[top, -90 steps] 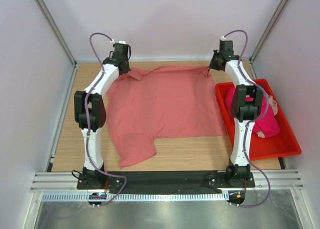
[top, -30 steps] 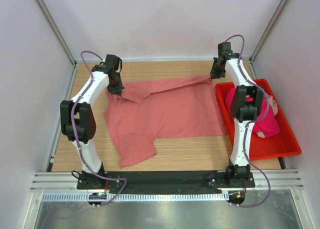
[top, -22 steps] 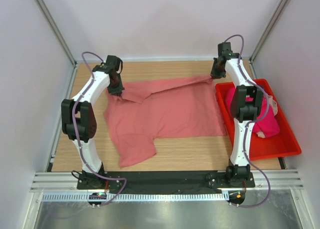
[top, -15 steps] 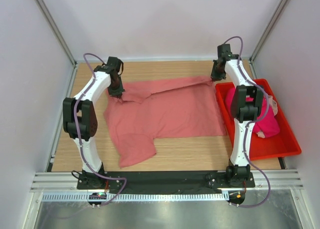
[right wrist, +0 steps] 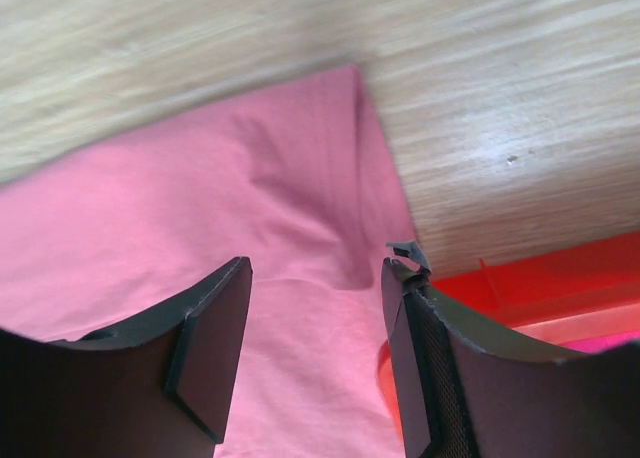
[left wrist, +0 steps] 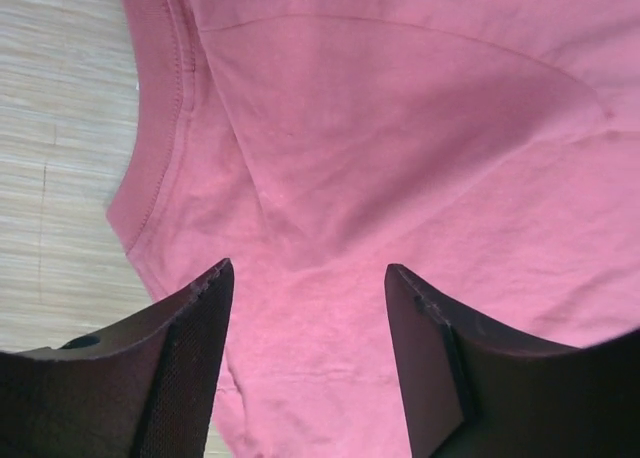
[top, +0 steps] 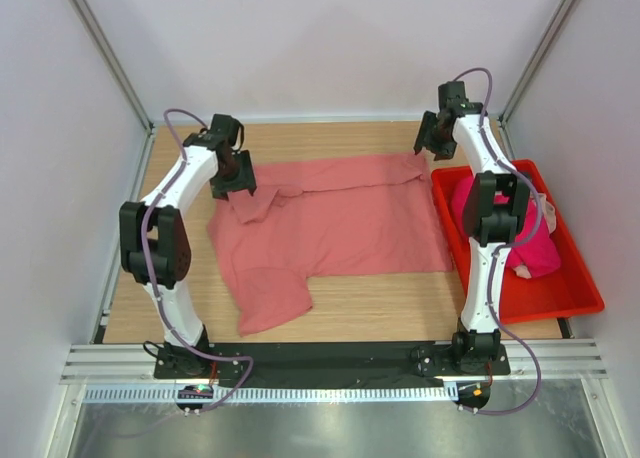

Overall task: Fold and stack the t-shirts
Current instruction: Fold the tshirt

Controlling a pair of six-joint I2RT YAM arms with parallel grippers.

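Salmon t-shirt (top: 340, 228), far edge folded over; left pincer (left wrist: 305, 313), right pincer (right wrist: 315, 313) spread above

Top external: high at the near edge, looking down on the whole worktop (top: 380, 298). Wrist views: close, facing down onto the salmon t-shirt (top: 340, 213), shared by all three.
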